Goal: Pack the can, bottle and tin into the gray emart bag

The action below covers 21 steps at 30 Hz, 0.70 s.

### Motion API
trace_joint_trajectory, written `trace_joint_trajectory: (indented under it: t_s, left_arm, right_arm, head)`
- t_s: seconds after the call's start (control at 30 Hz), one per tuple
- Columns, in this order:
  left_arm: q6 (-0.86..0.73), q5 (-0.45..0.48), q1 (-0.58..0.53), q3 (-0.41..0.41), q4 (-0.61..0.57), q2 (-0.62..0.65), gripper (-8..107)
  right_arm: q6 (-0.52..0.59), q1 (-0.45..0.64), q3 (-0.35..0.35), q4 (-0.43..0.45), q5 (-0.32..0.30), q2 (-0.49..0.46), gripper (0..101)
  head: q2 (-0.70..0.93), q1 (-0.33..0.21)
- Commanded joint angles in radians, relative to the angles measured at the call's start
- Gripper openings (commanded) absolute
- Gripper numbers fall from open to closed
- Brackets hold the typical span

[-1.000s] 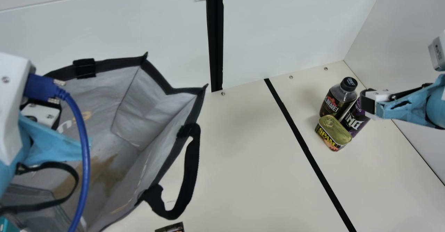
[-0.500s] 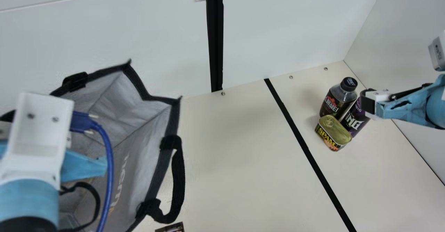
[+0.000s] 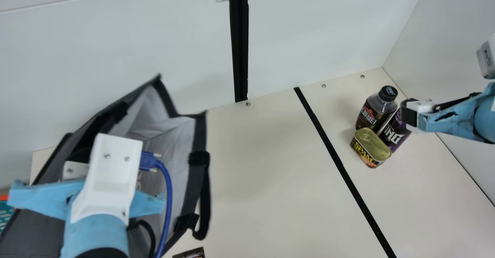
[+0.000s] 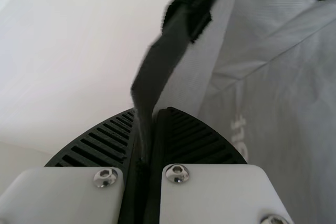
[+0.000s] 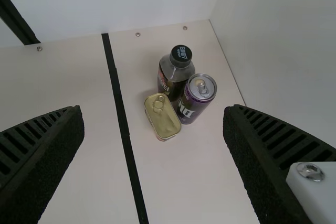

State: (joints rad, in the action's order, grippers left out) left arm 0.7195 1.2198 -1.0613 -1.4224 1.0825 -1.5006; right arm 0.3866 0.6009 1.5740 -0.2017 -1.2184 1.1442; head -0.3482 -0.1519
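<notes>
Bag first: the large gray fabric emart bag (image 3: 172, 142), black along its rim, gapes at my left on the cream worktop (image 3: 263, 173). My left claw (image 3: 75, 170) is at it, a blue cable (image 3: 168, 196) curving down beside the arm. Left wrist view: I see the left claw (image 4: 149, 113) pinched on the bag's dark trim, ribbed black fingers (image 4: 197, 140) close together with the fabric between them.

Right claw (image 3: 408, 113): spread wide, nothing in its grip, held near the goods.

All three goods sit outside the bag, well apart from it, beyond the black stripe (image 3: 340, 165) on the worktop. Bottle, dark-labelled with a black cap (image 3: 373, 115), upright. Purple can with a silver top (image 3: 394, 136), upright just beside it. Squat tin with a gold pull-ring lid (image 3: 367, 146), lid up, by both; I cannot tell whether they touch.
</notes>
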Motion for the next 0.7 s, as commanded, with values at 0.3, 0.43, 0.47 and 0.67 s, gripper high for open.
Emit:
trace_joint_trajectory:
  t_s: [0.3, 0.43, 0.47, 0.67]
  left_arm:
    - [0.068, 0.0, -0.049, -0.035, -0.11, -0.04, 10]
    - [0.082, -0.04, -0.028, -0.056, -0.197, -0.045, 10]
    - [0.084, -0.054, -0.019, -0.058, -0.22, -0.045, 10]
    - [0.078, -0.159, 0.049, -0.055, -0.367, -0.04, 10]
  right_arm:
    - [0.0, 0.0, 0.0, 0.0, 0.0, 0.0, 91]
    - [0.0, 0.0, 0.0, 0.0, 0.0, 0.0, 91]
    - [0.0, 0.0, 0.0, 0.0, 0.0, 0.0, 91]
    - [0.0, 0.0, 0.0, 0.0, 0.0, 0.0, 91]
  head:
    - [-0.001, -0.023]
    - [-0.001, -0.023]
    - [-0.001, -0.023]
    - [-0.001, -0.023]
